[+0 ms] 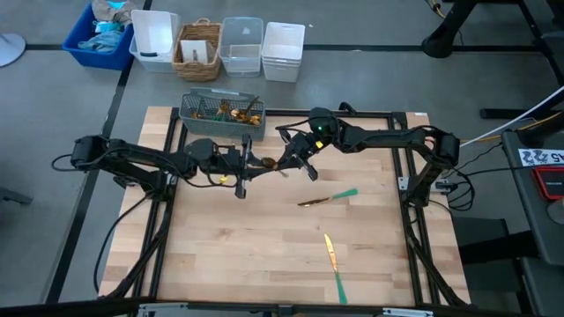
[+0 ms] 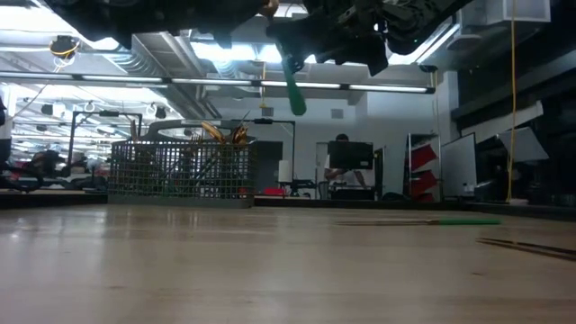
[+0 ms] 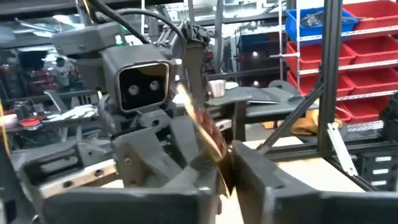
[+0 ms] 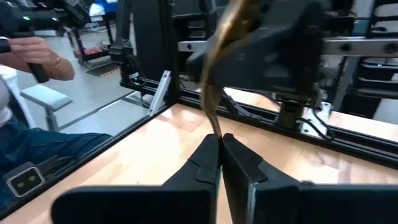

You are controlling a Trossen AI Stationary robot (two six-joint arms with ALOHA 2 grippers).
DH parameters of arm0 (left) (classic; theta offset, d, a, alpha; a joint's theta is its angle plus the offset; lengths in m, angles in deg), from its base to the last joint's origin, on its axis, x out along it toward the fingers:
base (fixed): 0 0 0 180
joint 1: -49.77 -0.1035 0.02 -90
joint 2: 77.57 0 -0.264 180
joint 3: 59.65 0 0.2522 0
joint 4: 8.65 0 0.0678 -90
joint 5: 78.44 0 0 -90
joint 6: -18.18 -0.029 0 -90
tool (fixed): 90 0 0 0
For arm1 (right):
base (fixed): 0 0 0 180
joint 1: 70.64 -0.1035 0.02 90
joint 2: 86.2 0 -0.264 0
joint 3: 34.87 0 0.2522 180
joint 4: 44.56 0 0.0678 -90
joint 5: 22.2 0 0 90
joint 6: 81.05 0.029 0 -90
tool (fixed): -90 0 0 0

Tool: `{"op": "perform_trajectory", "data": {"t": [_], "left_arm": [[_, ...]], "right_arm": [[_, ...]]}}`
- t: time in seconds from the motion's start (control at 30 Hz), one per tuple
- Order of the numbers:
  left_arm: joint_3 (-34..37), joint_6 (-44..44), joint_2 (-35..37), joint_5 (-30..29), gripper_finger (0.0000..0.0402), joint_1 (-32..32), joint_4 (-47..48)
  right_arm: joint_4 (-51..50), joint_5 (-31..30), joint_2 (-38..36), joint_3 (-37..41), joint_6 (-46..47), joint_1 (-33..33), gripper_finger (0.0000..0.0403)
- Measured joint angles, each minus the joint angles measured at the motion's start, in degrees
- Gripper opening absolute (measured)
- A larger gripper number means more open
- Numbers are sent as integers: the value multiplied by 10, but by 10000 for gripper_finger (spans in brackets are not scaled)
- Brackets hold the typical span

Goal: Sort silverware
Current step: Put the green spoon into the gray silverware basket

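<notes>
High view: both grippers meet over the tabletop [image 1: 264,264] near the wire basket [image 1: 220,114], mid-handover of a utensil [image 1: 264,163].

Wrist views: right gripper [image 4: 219,146] is clamped on it; left gripper [image 3: 227,168] is closing around it. Next, I judge, the right gripper must release.

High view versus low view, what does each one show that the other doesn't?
Only the high view shows the row of bins beyond the table, and both grippers meeting mid-table, the left gripper and right gripper on one gold-headed piece. Only the low view shows that piece's teal handle hanging well above the tabletop, plus the room behind. Both show the wire caddy holding sorted silverware, and two utensils lying on the wood, one nearer the caddy, one farther.
</notes>
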Motion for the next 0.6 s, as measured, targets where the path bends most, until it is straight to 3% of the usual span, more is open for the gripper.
{"op": "perform_trajectory", "data": {"t": [0.1, 0.6], "left_arm": [[0, -3, 0, 1, 9, 0, 2], [0, 6, 0, -2, 4, 1, 2]], "right_arm": [[1, 1, 0, 0, -2, 1, 16], [-2, -21, 0, 0, -1, 0, 20]]}}
